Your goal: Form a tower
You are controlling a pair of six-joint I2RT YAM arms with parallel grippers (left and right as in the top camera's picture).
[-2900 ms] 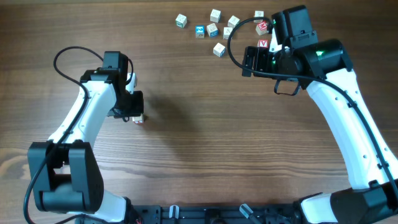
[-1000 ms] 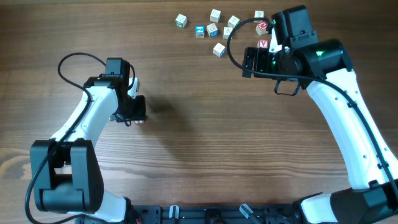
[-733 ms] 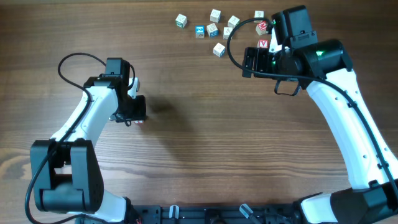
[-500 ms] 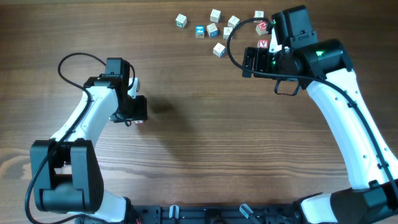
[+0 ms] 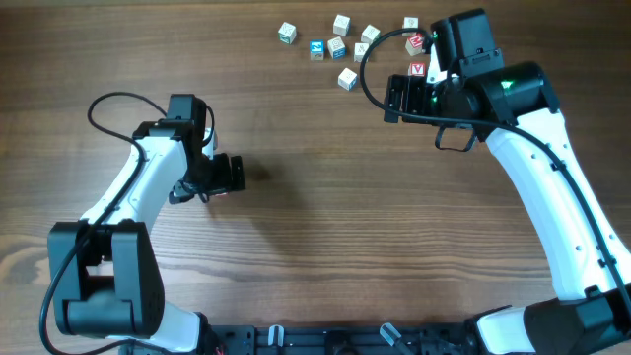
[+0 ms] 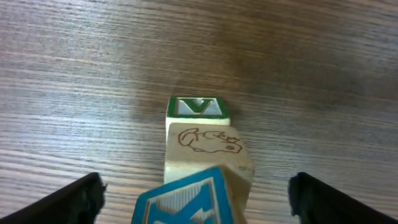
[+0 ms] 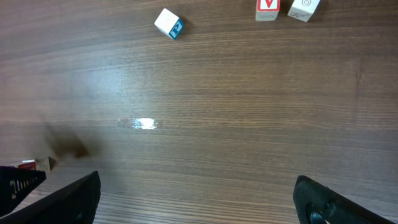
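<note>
Left gripper (image 6: 196, 186) stood wide, clear of the small tower of pale wooden letter cubes (image 6: 202, 155) at lower centre, so placing looked done. The next move called for a straight lift off, sparing the twisted blue-lettered top cube (image 6: 186, 202). Right gripper (image 7: 196, 183) hung wide and empty.

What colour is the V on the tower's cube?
Green: the V shows best in the left wrist view.

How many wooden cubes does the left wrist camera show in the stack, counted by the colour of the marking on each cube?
Cream wooden cube with a green V face: 1
Cream wooden cube with a red line drawing: 1
Wooden cube with a blue letter face: 1
Total: 3 cubes, all in the tower
</note>
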